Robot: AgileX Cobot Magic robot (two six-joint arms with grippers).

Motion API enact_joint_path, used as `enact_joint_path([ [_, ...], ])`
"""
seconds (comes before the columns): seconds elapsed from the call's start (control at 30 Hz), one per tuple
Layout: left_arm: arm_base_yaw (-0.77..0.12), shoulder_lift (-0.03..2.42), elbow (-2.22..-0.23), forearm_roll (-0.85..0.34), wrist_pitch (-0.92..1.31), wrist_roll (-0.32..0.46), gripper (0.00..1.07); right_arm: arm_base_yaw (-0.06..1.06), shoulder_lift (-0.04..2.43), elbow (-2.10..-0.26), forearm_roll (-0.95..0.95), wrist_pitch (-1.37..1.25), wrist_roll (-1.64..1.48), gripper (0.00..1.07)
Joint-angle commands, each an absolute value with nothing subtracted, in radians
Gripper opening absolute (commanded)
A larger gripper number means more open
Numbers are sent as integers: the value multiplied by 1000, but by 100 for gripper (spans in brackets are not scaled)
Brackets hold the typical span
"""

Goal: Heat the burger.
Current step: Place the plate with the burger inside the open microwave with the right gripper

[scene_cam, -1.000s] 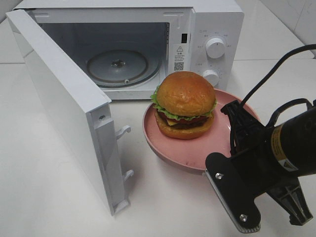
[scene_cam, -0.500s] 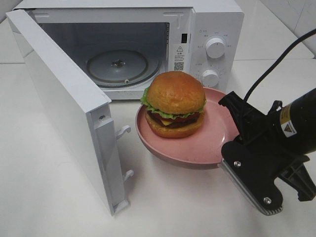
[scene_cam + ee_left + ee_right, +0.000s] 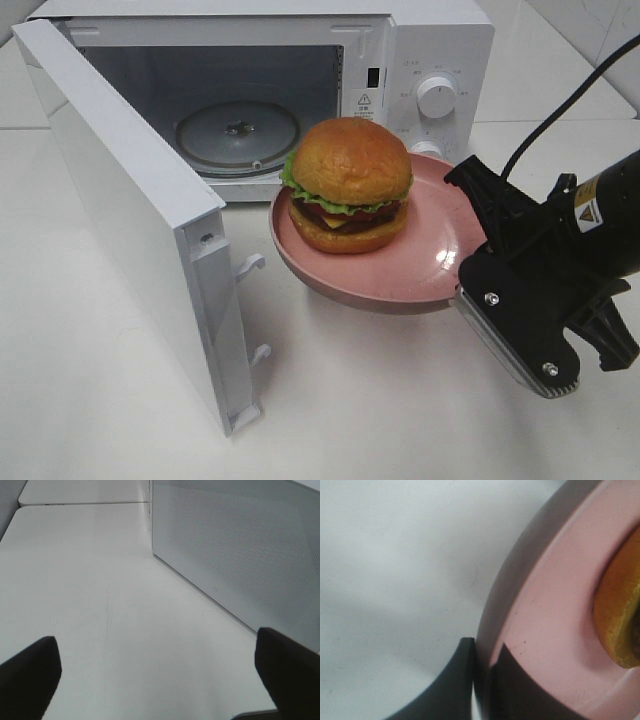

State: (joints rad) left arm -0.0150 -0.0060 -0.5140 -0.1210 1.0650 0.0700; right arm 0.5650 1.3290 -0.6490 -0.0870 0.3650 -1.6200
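Observation:
The burger [image 3: 348, 185], with a golden bun, green lettuce and a dark patty, sits on a pink plate [image 3: 405, 272] held tilted above the table, just in front of the open microwave [image 3: 430, 50]. My right gripper [image 3: 464, 288] is shut on the plate's right rim. The right wrist view shows the gripper [image 3: 482, 656] pinching the plate's rim [image 3: 545, 630], with the burger's bun edge [image 3: 620, 615] beyond. In the left wrist view my left gripper [image 3: 160, 680] stands open over bare table, holding nothing. The left gripper does not show in the exterior high view.
The microwave door [image 3: 130, 200] swings wide open to the left, its latch hooks facing the plate. A glass turntable [image 3: 238, 130] lies inside the cavity. Two knobs [image 3: 437, 96] sit on the control panel. The left wrist view shows a white perforated panel [image 3: 240, 545] close by.
The right gripper has lifted the plate with the burger off the table and carried it left and back, towards the microwave opening. The plate now tilts.

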Motion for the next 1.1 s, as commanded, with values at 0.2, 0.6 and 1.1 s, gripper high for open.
enact_joint_path([
  [0.2, -15, -10, -514, -126, 1066, 66, 98, 562, 1316, -693, -60, 259, -1623, 0],
  [0.6, -15, -10, -514, -126, 1066, 66, 98, 621, 1411, -723, -67, 217, -1611, 0],
  [1.1, -15, -10, -514, -126, 1066, 66, 98, 621, 1553, -872, -98, 233, -1593, 0],
])
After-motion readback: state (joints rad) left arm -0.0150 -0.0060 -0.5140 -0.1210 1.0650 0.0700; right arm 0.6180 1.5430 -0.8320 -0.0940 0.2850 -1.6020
